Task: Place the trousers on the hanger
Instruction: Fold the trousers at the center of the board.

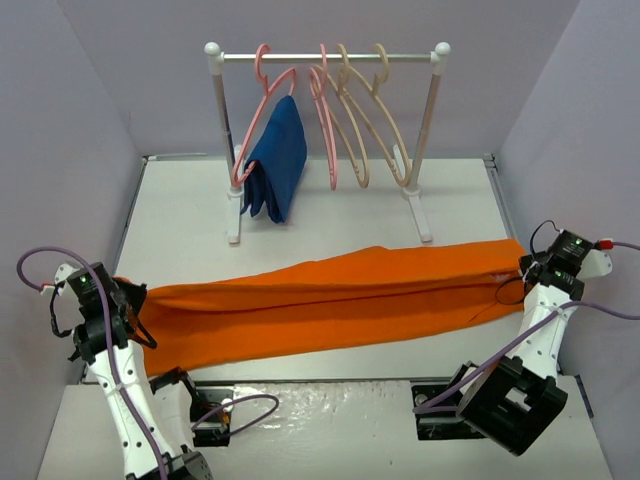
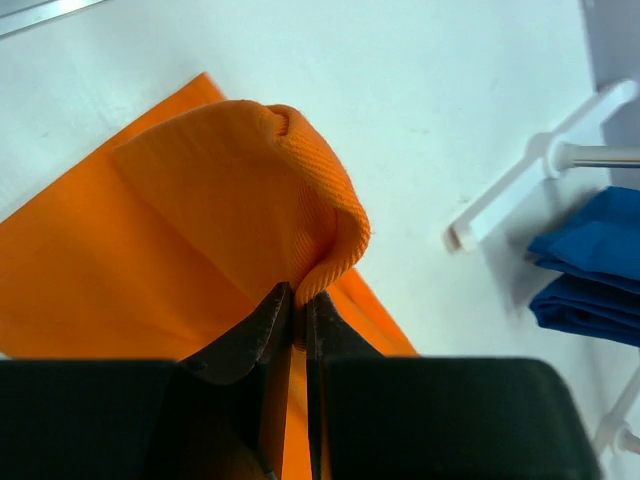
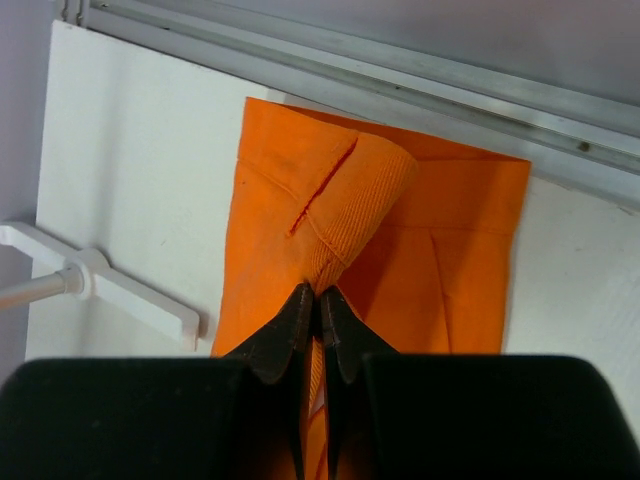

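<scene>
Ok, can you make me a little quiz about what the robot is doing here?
1. True or false: the trousers are hanging on the rail.
2. What hangs on the leftmost pink hanger? A. a blue cloth B. a green towel C. nothing
3. How many hangers are on the rail in all?

Key:
1. False: they lie stretched across the table, with the left gripper and the right gripper each shut on one end.
2. A: the blue cloth.
3. Four: two pink, two beige hangers.
</scene>
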